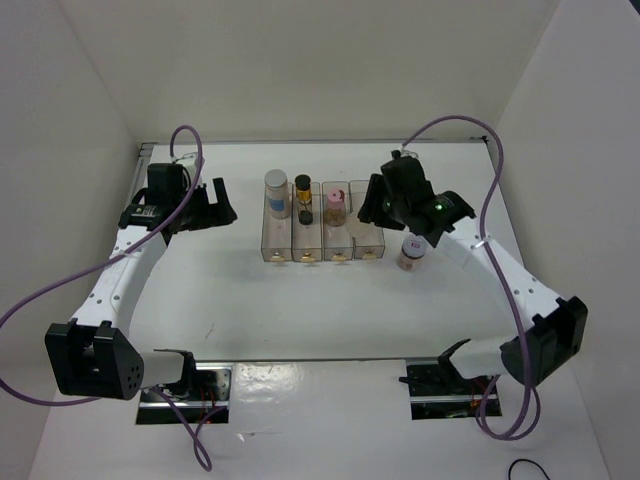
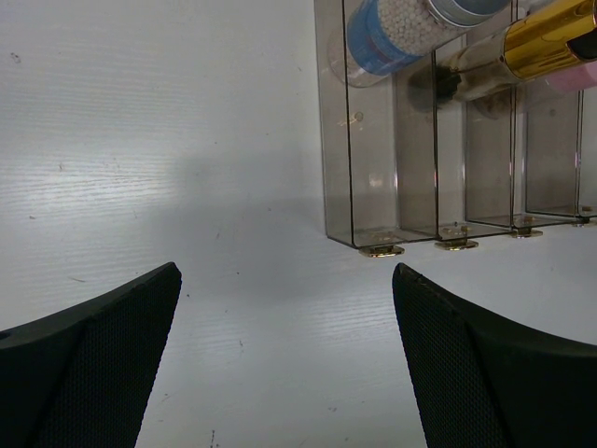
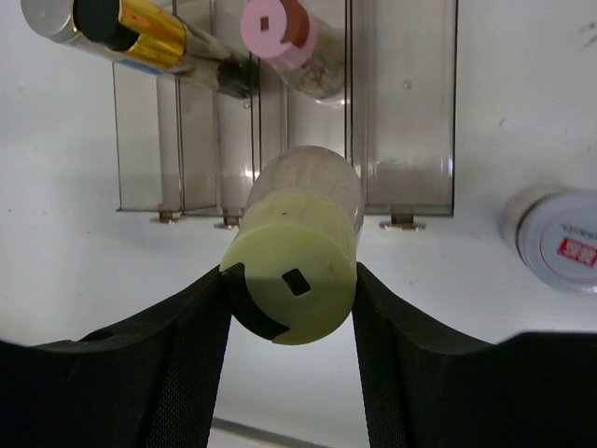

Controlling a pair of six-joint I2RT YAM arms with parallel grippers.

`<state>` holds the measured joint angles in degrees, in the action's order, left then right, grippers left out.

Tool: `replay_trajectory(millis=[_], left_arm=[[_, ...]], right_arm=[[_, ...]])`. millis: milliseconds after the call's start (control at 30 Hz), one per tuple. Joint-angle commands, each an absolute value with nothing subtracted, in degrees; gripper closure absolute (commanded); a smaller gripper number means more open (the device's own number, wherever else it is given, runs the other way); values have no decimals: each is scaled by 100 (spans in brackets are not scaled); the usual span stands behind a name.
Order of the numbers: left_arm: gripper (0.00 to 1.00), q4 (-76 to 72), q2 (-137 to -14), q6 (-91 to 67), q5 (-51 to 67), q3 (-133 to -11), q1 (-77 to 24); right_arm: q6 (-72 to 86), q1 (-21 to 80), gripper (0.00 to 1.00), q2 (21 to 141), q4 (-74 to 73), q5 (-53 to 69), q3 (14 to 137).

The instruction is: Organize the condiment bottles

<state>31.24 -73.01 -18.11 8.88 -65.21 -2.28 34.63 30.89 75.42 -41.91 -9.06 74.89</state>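
— Where do the bottles stand against the rack point(image 1: 322, 240)?

— Three are in it. Counting from the rack's left end, the silver-capped bottle point(image 1: 276, 192) with the blue label fills the first compartment. The dark bottle with the gold band point(image 1: 303, 198) is in the second, and the pink-capped bottle point(image 1: 335, 203) is in the third.

— And the fourth compartment?

— The right claw point(image 3: 291, 289) is over that end of the rack. It grips the yellow-green-capped bottle point(image 3: 291, 280) at its cap, one black finger pressed on each side. In the wrist view the bottle's clear body points toward the rack's near end, about at the wall between the third and fourth compartments. I cannot tell whether its base is inside the rack or above it.

— The fifth one?

— The white-and-red-lidded bottle point(image 1: 412, 252), with brown contents, stands upright on the surface point(image 1: 220, 290). It is just beside the rack's right end, outside it, and neither claw touches it.

— And the left claw point(image 2: 286, 280)?

— It is spread wide and grips nothing. It sits off the rack's left end, apart from it, and faces the first compartment from high over the surface.
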Motion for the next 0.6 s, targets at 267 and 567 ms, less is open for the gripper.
replay_trajectory(millis=[267,567], left_arm=[[0,2900,-7313,-1749,1002,-6434,-193],[0,2900,-7365,-1749,1002,-6434,-193]], right_arm=[[3015,3243,96,9201,-3340,-878,8560],[2909,3296,96,9808,-3235,-940,8736]])
